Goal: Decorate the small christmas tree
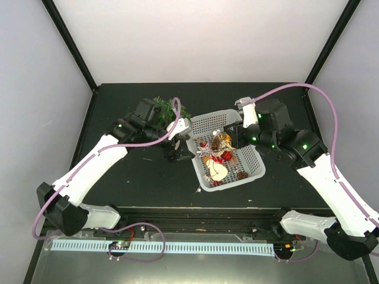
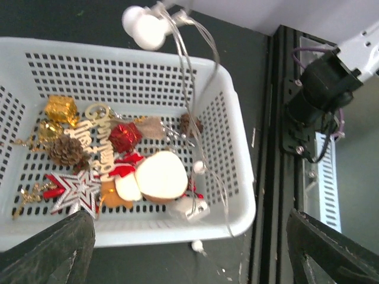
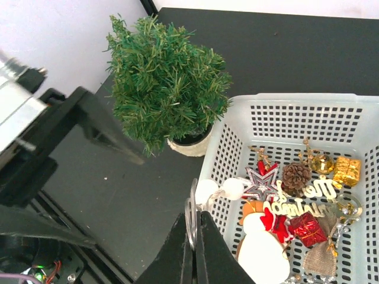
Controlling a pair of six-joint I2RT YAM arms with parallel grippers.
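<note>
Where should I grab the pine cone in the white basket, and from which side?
Grip the pine cone across its round scaly body, the open left end effector coming straight down. It lies on the floor of the white basket, whose walls would likely block a sideways approach. The silver star and gold lettering sit close beside it, so steer clear of those.

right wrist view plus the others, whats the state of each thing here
small bushy green christmas tree in white pot: upright, no decorations visible
white perforated plastic basket: filled with ornaments
wire light string with white bulbs: raised, trailing into basket
right gripper: shut on the light string
left gripper: open, empty
</note>
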